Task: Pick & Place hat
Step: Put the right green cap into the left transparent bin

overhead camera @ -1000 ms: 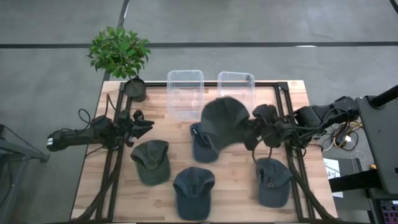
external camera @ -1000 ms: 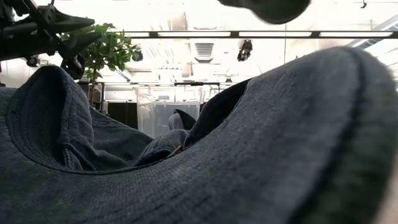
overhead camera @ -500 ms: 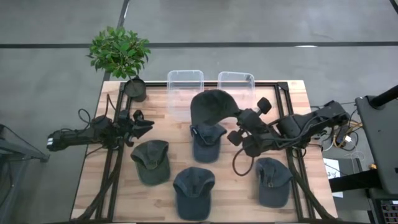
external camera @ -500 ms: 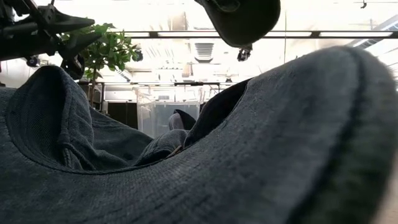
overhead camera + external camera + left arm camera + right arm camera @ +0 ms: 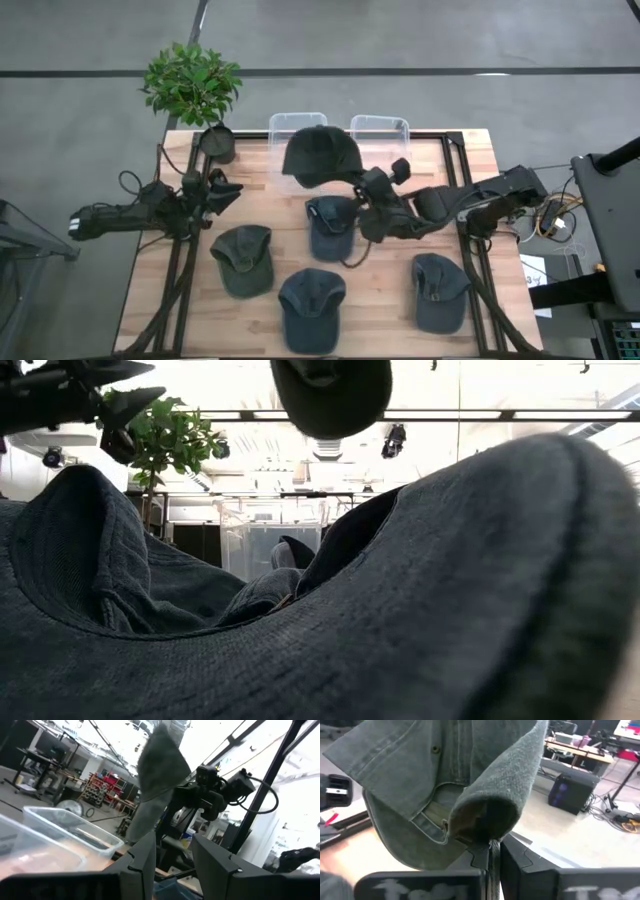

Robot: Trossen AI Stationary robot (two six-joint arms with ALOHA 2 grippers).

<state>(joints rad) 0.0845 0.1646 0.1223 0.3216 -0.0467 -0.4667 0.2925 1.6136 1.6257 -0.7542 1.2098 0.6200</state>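
High view: carried hat (image 5: 319, 156) moved away from the counter's right side since a second ago, now hanging over the left clear bin (image 5: 298, 150) at the back edge. Right gripper (image 5: 362, 186) swung along with it toward the middle; jaws pinched tight on the hat's back edge. Left gripper (image 5: 228, 190) shifted slightly, waiting over the wooden counter (image 5: 390, 300) near its left edge, jaws partly apart, holding nothing. Second clear bin (image 5: 380, 135) just beside the first. Four more caps lying on the counter: one under the right arm (image 5: 333, 225), one at left (image 5: 243, 259), one at front centre (image 5: 311, 308), one at right (image 5: 440, 291). Potted plant (image 5: 195, 90) at the back left corner.

Low view: held hat (image 5: 331, 395) now up at top centre, further left than before. Front cap (image 5: 400, 620) filling most of the frame. Plant (image 5: 170, 440) at left, ceiling lights behind.

Left wrist view: own fingers (image 5: 145, 865) apart and empty; hat (image 5: 157, 775) dangling above a bin (image 5: 70, 827), workshop racks beyond.

Right wrist view: fingers (image 5: 480, 855) pressed together on the cap's back edge.
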